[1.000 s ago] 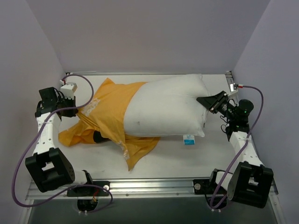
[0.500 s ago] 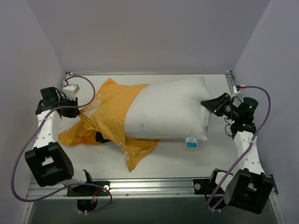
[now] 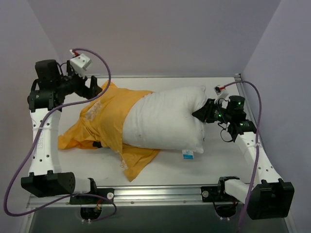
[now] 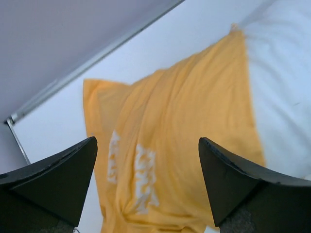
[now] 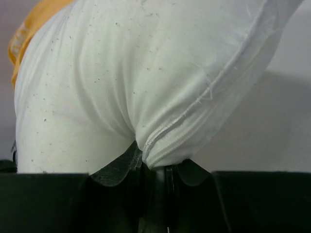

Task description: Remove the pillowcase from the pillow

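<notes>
Your left gripper (image 3: 95, 88) is hanging above the far-left end of the pillowcase (image 3: 104, 116), jaws spread wide and gripping nothing. In its wrist view the fingers (image 4: 58, 179) are framing orange fabric with white lettering below them. Your right gripper (image 3: 198, 114) is pinching the right-end seam of the pillow (image 3: 163, 121), jaws closed on a fold of white cloth. The pillow is lying across the middle of the table (image 3: 221, 162), its right part showing bare. The pillowcase is covering the left part and bunching toward the left and near side. A small blue-and-white tag (image 3: 188, 154) is sitting at the pillow's near right corner.
</notes>
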Controlling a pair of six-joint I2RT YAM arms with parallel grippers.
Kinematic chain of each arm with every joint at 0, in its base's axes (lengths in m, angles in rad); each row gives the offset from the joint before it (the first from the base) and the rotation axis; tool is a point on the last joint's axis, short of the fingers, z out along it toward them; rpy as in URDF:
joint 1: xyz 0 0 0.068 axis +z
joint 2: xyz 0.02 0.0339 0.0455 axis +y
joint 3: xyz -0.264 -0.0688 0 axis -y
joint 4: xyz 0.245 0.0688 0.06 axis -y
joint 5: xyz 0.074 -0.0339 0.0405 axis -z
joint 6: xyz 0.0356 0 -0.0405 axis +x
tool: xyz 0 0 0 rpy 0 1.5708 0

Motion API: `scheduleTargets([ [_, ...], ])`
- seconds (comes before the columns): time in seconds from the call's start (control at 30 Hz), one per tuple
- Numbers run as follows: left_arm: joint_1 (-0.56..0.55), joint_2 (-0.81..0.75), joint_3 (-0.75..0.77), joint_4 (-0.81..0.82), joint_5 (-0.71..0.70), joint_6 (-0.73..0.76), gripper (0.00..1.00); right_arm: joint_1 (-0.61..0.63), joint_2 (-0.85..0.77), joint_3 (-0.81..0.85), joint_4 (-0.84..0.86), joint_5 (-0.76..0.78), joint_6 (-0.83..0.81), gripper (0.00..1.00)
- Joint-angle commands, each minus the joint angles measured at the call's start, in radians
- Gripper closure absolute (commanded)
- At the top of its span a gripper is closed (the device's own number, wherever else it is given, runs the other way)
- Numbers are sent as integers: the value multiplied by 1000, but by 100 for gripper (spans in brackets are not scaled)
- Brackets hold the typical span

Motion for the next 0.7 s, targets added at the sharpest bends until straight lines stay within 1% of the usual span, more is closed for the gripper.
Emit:
scheduleTargets([
  [0.0, -253, 51, 107, -42, -69, -70, 6, 96, -13, 23, -97, -3, -93, 100],
  [0.03, -305, 89, 116, -29, -118, -77, 6, 123, -14, 20, -108, 8, -96, 100],
  [0.07, -348, 110, 122, -15, -205, -89, 6, 131, -17, 17, -113, 19, -96, 100],
  [0.1, -388, 134, 126, -4, -251, -87, 2, 133, -27, 14, -117, 22, -98, 100],
  [0.13, -449, 192, 133, 1, -296, -76, 3, 131, -30, 8, -114, 25, -98, 100],
  [0.17, -466, 225, 142, -2, -371, -58, 11, 133, -34, 6, -111, 25, -95, 100],
  [0.2, -479, 255, 168, -11, -396, -56, 23, 133, -36, 5, -107, 25, -89, 100],
  [0.23, -488, 315, 182, -15, -410, -56, 28, 133, -37, 5, -105, 25, -86, 100],
  [0.3, -490, 364, 225, -21, -424, -56, 39, 133, -31, 0, -111, 27, -86, 100],
  [0.37, -502, 412, 241, -25, -436, -47, 39, 133, -28, -3, -116, 30, -89, 100],
  [0.5, -514, 495, 303, -128, -356, -47, 39, 133, -31, -8, -120, 48, -86, 100],
  [0.6, -514, 521, 299, -116, -350, -68, 40, 133, -31, -8, -132, 69, -87, 100],
  [0.67, -514, 512, 290, -104, -335, -82, 37, 131, -30, -9, -139, 86, -87, 100],
])
